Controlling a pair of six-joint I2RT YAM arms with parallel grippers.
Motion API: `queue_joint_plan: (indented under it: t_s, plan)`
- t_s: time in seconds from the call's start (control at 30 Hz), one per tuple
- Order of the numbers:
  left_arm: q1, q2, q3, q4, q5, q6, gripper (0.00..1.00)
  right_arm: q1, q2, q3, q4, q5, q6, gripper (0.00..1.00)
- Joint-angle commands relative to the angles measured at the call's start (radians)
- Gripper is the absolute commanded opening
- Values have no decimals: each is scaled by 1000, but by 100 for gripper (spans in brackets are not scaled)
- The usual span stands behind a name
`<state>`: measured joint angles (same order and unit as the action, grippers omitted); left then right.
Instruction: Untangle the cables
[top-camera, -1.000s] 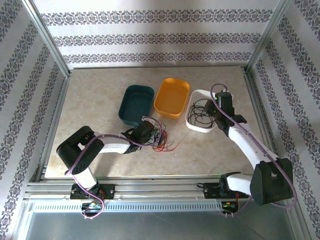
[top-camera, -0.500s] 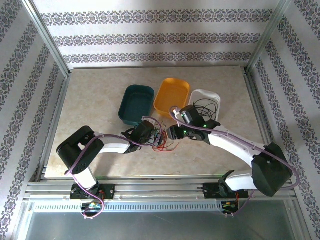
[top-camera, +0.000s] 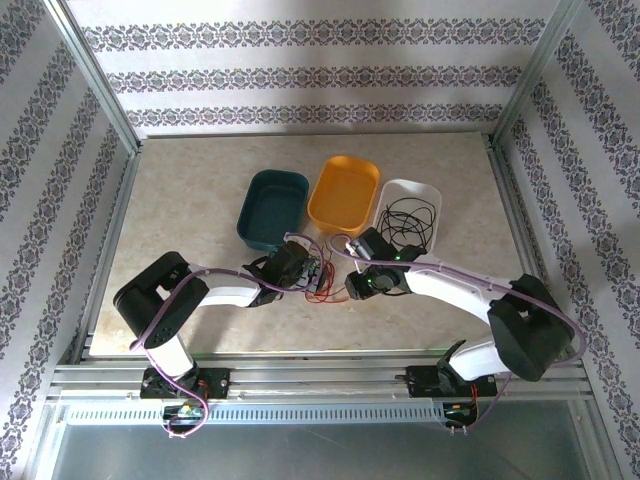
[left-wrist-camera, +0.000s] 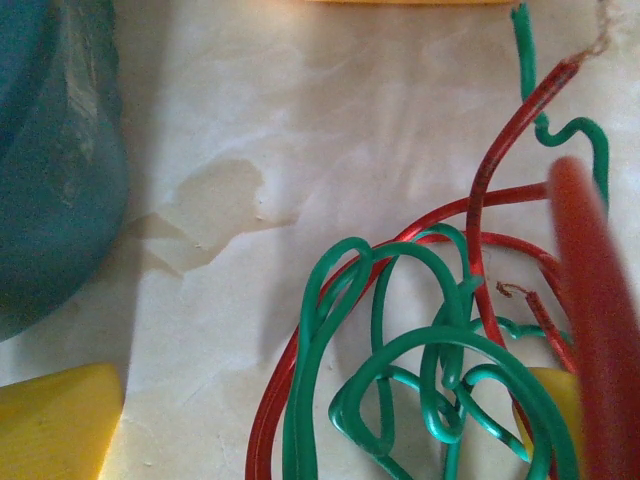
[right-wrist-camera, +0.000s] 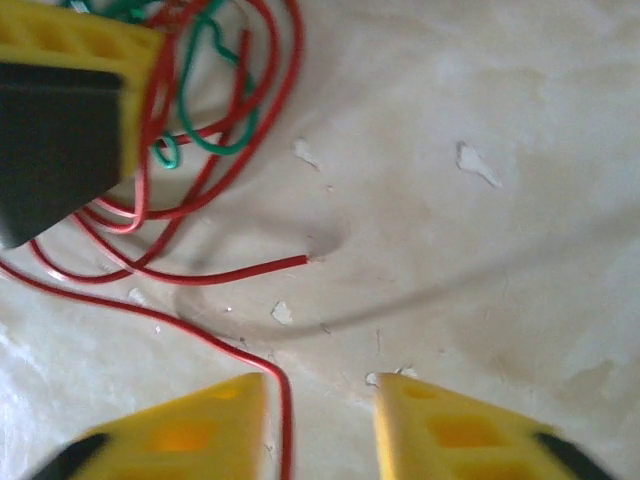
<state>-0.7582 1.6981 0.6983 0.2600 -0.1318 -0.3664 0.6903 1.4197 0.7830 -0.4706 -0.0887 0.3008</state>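
The red and green cables (top-camera: 328, 284) lie in a tangle on the table in front of the trays. In the left wrist view green loops (left-wrist-camera: 430, 350) cross over red strands (left-wrist-camera: 490, 190). My left gripper (top-camera: 308, 272) is open wide over this tangle, its yellow fingertips (left-wrist-camera: 60, 420) on either side of the loops (left-wrist-camera: 300, 415). My right gripper (top-camera: 352, 284) is low at the tangle's right edge, jaws a little apart. A single red strand (right-wrist-camera: 283, 420) runs between its fingers (right-wrist-camera: 460, 430), close against the left one. The black cable (top-camera: 407, 222) lies coiled in the white tray (top-camera: 425, 190).
A teal tray (top-camera: 272, 205) and an orange tray (top-camera: 345, 193) stand just behind the tangle, next to the white one. The teal tray's wall (left-wrist-camera: 50, 180) is close on the left gripper's left. The two grippers are within a few centimetres of each other.
The right arm has swung from the white tray across to the red and green tangle and come down low, and its jaws have narrowed. The left arm has not moved.
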Motion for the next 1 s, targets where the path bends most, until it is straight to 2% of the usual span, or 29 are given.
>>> queue_joint_plan:
  t_s: [0.0,0.07,0.2,0.4,0.57,0.67,0.83,0.97]
  plan:
    - [-3,23,10,-55,-12,23,100,9,16,10,1,61,27,12]
    - [-3,21,8,-56,-15,23,100,11,-4,14,7,102,30,0]
    - [-3,24,9,-54,-14,23,100,9,-98,27,18,253,40,0]
    - [-3,37,15,-54,-9,23,99,8,-282,92,51,603,37,0]
    - [-3,35,12,-54,-12,23,99,0,-399,157,150,840,-91,0]
    - [-3,31,8,-51,-17,20,99,-4,-456,181,232,899,-160,0]
    - [-3,26,1,-48,-22,17,99,-17,-535,196,336,925,-194,0]
    - [-3,26,1,-48,-22,17,99,-42,-591,200,398,895,-189,0]
